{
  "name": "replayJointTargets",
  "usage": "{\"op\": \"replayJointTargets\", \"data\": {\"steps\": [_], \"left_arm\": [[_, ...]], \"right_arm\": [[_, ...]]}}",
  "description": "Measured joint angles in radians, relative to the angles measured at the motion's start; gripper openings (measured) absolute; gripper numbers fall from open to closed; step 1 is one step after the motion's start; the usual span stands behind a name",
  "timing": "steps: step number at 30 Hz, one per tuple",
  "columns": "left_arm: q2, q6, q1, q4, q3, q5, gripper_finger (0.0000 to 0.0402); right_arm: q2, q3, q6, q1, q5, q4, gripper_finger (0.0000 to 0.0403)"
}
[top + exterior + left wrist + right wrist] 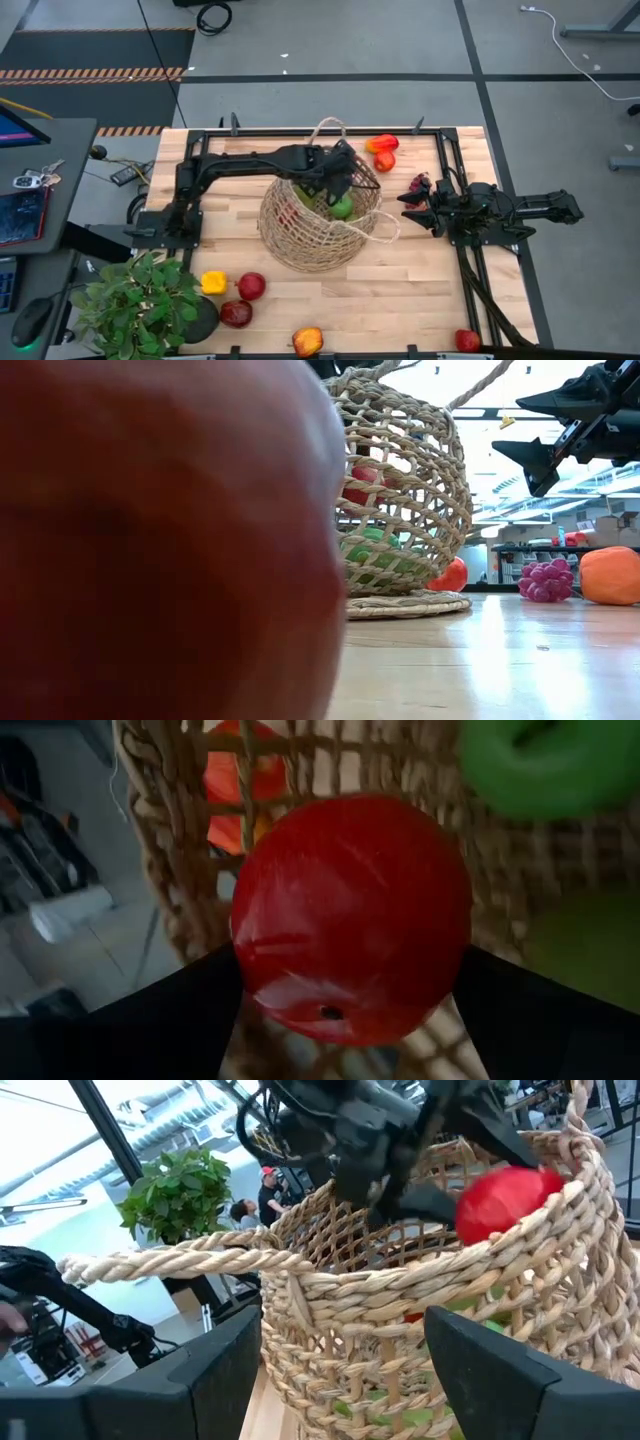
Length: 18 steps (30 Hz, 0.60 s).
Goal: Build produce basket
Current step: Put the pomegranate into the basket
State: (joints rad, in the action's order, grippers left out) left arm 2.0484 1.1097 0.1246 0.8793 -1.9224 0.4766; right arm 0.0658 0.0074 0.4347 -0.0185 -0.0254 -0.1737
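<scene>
The tan wicker basket [320, 225] stands on its base [405, 603] mid-table. My left gripper [335, 185] reaches into its mouth, shut on a round red fruit [350, 920], which also shows over the rim [505, 1200]. A green fruit [342, 207] lies inside the basket below it. My right gripper [412, 200] waits open at the table's right, pointing at the basket, its fingers [215, 1370] apart with nothing between them. More produce lies around on the table. My left gripper pinches the red fruit's two opposite sides [245, 950] between its two fingers [150, 1020]. The fingers slant down from the table's left, over the basket's rim. The fruit is lifted clear inside the basket's mouth, above the green fruit [545, 765].
Purple grapes [418, 183] and red-orange produce [382, 150] lie at the far right of the basket. A yellow pepper [213, 282], red fruits [251, 286], an orange-red one [308, 341] and a red one [467, 340] lie near the front. A potted plant [140, 305] stands front left.
</scene>
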Motion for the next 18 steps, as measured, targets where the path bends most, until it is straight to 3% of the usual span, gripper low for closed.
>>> {"op": "replayJointTargets", "data": {"steps": [8,18], "left_arm": [[0.017,-0.242,-0.005,0.025,0.0,-0.029,0.0332],[0.017,-0.31,-0.005,0.079,-0.001,-0.04,0.0349]], "right_arm": [[0.004,0.0,0.0,0.0,0.0,-0.009,0.0284],[0.006,0.0,0.0,0.0,0.0,-0.013,0.0284]]}}
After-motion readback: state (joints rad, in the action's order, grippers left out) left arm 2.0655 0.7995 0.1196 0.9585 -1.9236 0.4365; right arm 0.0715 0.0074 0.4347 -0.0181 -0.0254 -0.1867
